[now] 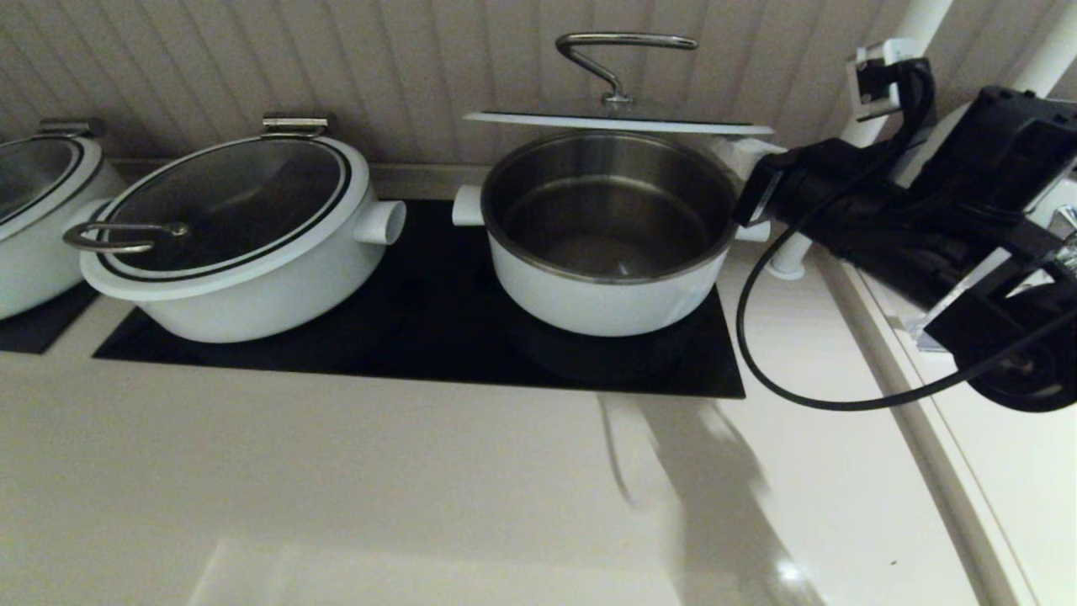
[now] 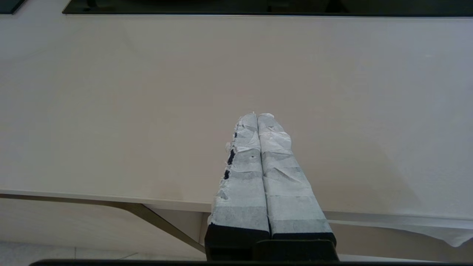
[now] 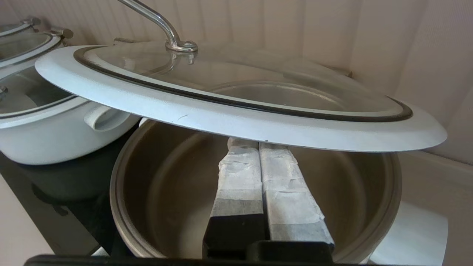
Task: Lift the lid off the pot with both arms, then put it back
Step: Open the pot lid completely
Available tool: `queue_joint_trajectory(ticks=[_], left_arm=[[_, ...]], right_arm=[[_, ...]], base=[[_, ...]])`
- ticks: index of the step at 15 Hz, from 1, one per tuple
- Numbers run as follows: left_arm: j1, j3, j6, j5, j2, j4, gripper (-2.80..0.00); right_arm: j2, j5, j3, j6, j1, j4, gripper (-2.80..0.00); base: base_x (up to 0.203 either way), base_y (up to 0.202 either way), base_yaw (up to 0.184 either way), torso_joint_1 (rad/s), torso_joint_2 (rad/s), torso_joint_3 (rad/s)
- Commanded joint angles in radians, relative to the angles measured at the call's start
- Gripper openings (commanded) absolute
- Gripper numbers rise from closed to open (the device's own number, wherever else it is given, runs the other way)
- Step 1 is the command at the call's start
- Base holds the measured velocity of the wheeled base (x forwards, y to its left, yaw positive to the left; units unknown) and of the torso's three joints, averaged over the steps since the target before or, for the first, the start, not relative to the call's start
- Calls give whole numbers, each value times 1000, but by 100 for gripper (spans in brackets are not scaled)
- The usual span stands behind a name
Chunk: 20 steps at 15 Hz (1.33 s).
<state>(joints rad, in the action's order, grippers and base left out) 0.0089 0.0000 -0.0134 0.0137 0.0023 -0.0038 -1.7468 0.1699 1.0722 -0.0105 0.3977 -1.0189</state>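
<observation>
The lid [image 1: 618,124] is tilted up at the front above the open pot [image 1: 606,295], its steel bar handle [image 1: 623,42] on top. My right gripper [image 1: 739,156] reaches in from the right, shut, with its taped fingertips under the lid's right rim. In the right wrist view the lid's white rim [image 3: 240,122] lies across the tips of my right gripper [image 3: 258,143], above the pot's steel bowl [image 3: 122,207]; nothing is between the fingers. My left gripper [image 2: 257,116] is shut and empty over bare counter, out of the head view.
A wider white pot with a loop-handled lid [image 1: 244,278] stands left on the black cooktop [image 1: 437,337]; another pot [image 1: 34,252] sits at the far left. The wall is close behind. A white pole [image 1: 791,252] and a loose cable [image 1: 757,353] are at the right.
</observation>
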Motion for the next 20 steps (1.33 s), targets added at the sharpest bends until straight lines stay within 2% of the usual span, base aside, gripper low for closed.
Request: queue_joint_trajectory(ticks=[1, 20], left_arm=[[0, 0, 0, 0, -2, -1, -280], [0, 0, 0, 0, -2, -1, -280]], right_arm=[[-3, 2, 10, 0, 0, -6, -280], [-23, 3, 119, 1, -5, -3, -280]], base=[[0, 0, 0, 0, 0, 0], [0, 0, 0, 0, 0, 0]])
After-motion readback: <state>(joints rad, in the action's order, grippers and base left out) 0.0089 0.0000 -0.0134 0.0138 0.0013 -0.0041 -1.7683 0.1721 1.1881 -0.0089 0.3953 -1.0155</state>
